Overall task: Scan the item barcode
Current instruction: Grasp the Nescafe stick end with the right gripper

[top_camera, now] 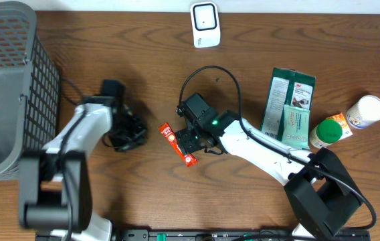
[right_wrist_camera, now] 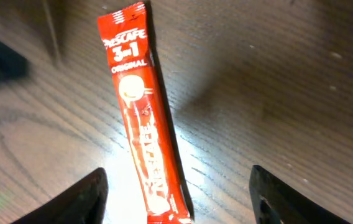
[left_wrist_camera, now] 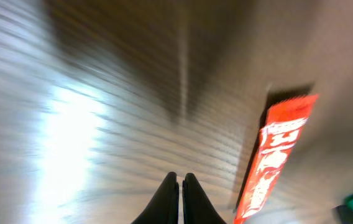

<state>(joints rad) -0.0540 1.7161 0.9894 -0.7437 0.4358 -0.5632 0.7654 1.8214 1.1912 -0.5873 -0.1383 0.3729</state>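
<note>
The item is a red Nescafe 3-in-1 sachet (top_camera: 177,144) lying flat on the wooden table. In the right wrist view the sachet (right_wrist_camera: 142,118) runs lengthwise between the fingers of my right gripper (right_wrist_camera: 179,196), which stands open just above its lower end without touching it. From overhead, the right gripper (top_camera: 187,139) hangs over the sachet's right side. My left gripper (left_wrist_camera: 181,193) is shut on nothing, with the sachet (left_wrist_camera: 277,155) to its right. Overhead, the left gripper (top_camera: 127,134) sits a short way left of the sachet. A white scanner (top_camera: 205,25) stands at the back edge.
A grey mesh basket (top_camera: 9,80) fills the left side. Right of the arms lie two green packets (top_camera: 289,104), a green-capped bottle (top_camera: 329,130) and a white jar (top_camera: 365,111). A black cable (top_camera: 207,70) loops above the right wrist.
</note>
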